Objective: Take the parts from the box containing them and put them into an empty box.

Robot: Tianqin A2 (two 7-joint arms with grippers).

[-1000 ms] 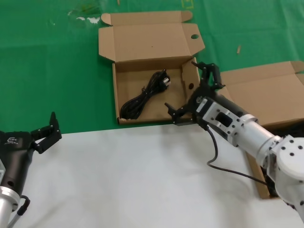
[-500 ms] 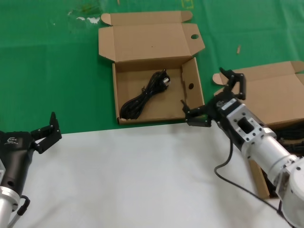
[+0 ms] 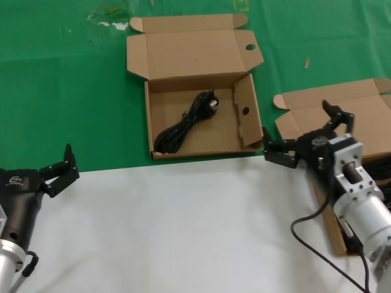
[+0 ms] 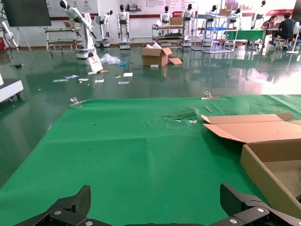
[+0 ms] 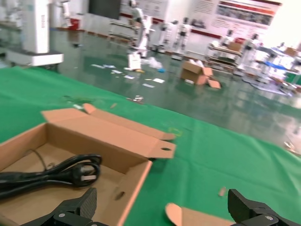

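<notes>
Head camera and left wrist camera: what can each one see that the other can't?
Only the head view shows the black cord lying in the holed box, the second box on the right, the open right claw and the white sheet. Only the left wrist view shows the hall with robots behind. Both show the open left claw, green cloth and holed box.

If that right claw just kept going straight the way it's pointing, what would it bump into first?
Probably the near corner of the holed box, the one holding a black cord. The open right gripper points toward it across bare green cloth; depth is uncertain.
</notes>
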